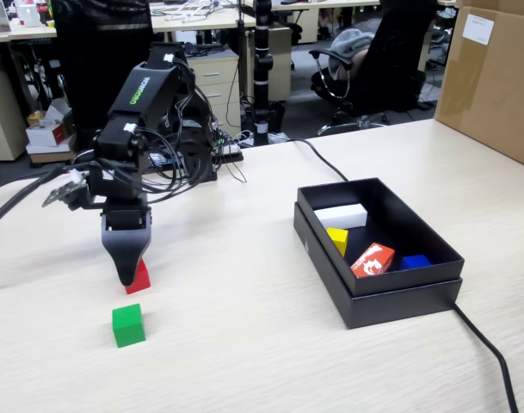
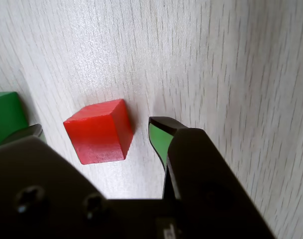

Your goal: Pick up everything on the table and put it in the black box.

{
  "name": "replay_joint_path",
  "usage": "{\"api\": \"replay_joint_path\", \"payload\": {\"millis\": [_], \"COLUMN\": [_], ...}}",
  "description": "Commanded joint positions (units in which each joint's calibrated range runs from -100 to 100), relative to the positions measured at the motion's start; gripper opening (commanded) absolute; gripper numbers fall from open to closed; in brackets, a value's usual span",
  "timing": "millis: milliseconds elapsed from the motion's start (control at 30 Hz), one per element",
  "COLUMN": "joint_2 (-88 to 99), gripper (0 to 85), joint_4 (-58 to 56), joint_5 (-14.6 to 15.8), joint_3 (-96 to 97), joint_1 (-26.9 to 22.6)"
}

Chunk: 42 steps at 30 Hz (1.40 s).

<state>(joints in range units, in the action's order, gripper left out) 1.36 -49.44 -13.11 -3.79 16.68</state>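
Down on the table [image 1: 244,344] in the fixed view, the gripper [image 1: 129,274] points straight at the wood with one red cube [image 1: 141,277] right at its tips, partly hidden behind the black finger; one green cube [image 1: 128,325] sits just in front of it, apart from the red one; well to the right lies the black box [image 1: 378,297], holding one yellow cube [image 1: 337,239], one white block [image 1: 341,216], one orange-red block with white print [image 1: 372,260] and one blue piece [image 1: 415,261]; a black cable [image 1: 490,353] runs off past the box's near corner, and one brown carton [image 1: 494,77] stands at the far right edge; from the wrist view, the jaws are spread open, straddling the red cube [image 2: 99,130] with a gap on each side, one green-padded tip [image 2: 161,137] to its right and the other tip [image 2: 29,133] low at the left, nothing gripped; the green cube [image 2: 6,115] shows at the left edge, beside that left tip
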Motion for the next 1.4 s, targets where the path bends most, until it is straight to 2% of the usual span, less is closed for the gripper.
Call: {"api": "replay_joint_path", "payload": {"millis": [0,33,300,433,533,667,833,1100,1367], "joint_2": [0.9,0.3,-2.6,-2.7,-3.0,-2.9,5.5,29.2,46.0], "gripper": [37.4,35.2,35.0,24.3,23.7,10.1,6.9,6.9,6.9], "joint_4": [1.7,1.7,1.7,1.7,1.7,1.6,-1.9,-11.8,-17.1], "joint_5": [-0.2,-0.2,-0.5,-0.5,-0.5,-0.2,0.4,3.5,9.3], "joint_3": [-5.1,-5.6,-7.0,-7.1,-6.9,-6.5,-4.0,3.0,1.9], "joint_1": [0.0,0.0,-0.1,-0.1,-0.1,-0.1,-0.5,-5.9,-16.3]}}
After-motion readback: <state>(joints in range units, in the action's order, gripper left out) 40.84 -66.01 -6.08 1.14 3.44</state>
